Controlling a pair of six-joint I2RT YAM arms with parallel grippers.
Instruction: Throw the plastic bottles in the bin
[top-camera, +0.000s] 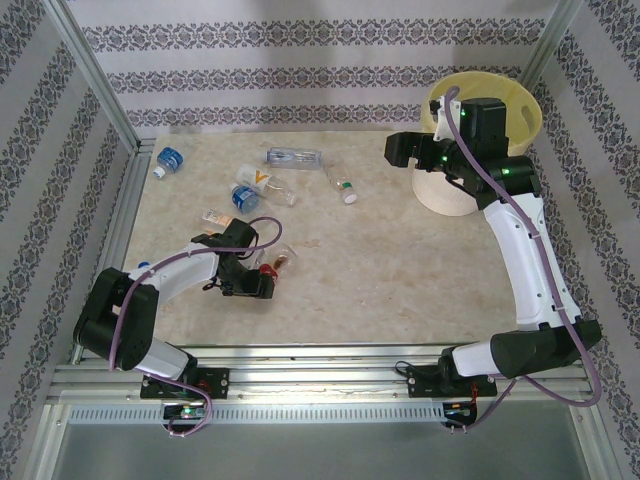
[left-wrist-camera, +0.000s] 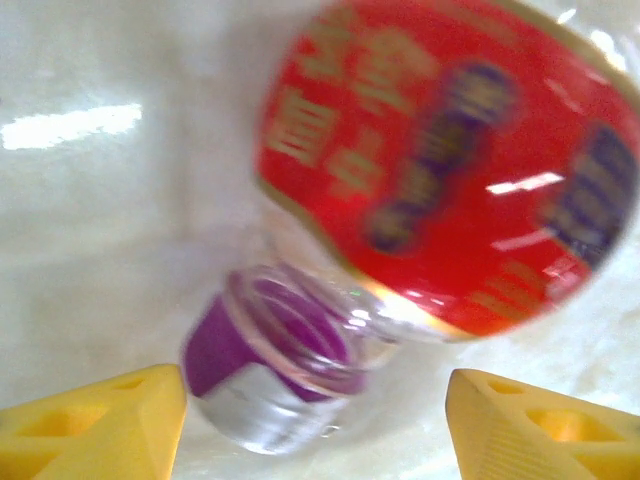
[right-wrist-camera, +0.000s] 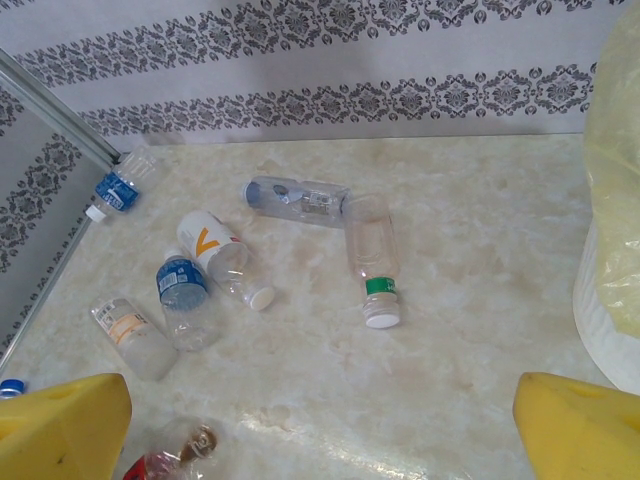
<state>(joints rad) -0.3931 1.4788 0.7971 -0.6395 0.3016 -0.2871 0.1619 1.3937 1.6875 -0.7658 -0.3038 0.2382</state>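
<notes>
Marble-patterned table (top-camera: 400, 270) from above: the left gripper (top-camera: 255, 283) hangs over a red-labelled bottle (top-camera: 277, 264) toward the near edge, left of middle. Other plastic bottles (top-camera: 292, 156) lie scattered toward the far edge, and the right gripper (top-camera: 395, 152) hovers beside the bin (top-camera: 520, 105) in the far-right corner. From the left wrist, that bottle's neck lies between parted yellow fingers (left-wrist-camera: 100, 425), neither visibly pressing it; from the right wrist, jaws stand spread wide above the surface, the bin's wall at right.

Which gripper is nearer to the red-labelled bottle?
Left. The left gripper sits over the red-labelled bottle, its fingers either side of it; the right gripper is far off by the bin.
</notes>
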